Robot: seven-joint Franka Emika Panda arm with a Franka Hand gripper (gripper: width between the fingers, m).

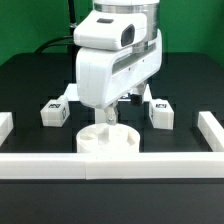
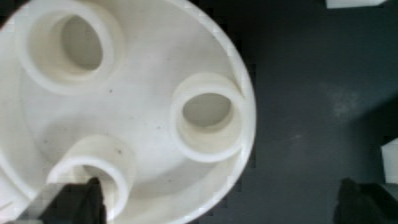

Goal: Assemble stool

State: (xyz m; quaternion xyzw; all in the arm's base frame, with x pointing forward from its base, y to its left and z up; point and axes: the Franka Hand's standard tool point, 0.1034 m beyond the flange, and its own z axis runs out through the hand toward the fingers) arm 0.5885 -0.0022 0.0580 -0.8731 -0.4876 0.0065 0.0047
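Note:
The round white stool seat (image 1: 108, 139) lies flat on the black table, just behind the front rail. In the wrist view the seat (image 2: 151, 90) fills most of the picture and shows three empty holes. My gripper (image 1: 106, 116) hangs right over the seat and is open and empty. In the wrist view my gripper (image 2: 214, 205) has one dark finger (image 2: 71, 200) over a seat hole and the other finger (image 2: 366, 200) over bare table, with the seat's rim between them. One tagged leg (image 1: 52, 112) lies at the exterior view's left, another (image 1: 158, 112) at its right. A third leg is partly visible behind my gripper.
A long white rail (image 1: 110, 163) runs along the front, with short rails at the exterior view's left (image 1: 5, 126) and right (image 1: 212, 129). A white piece (image 2: 388, 152) shows at the wrist view's edge. Cables hang at the back.

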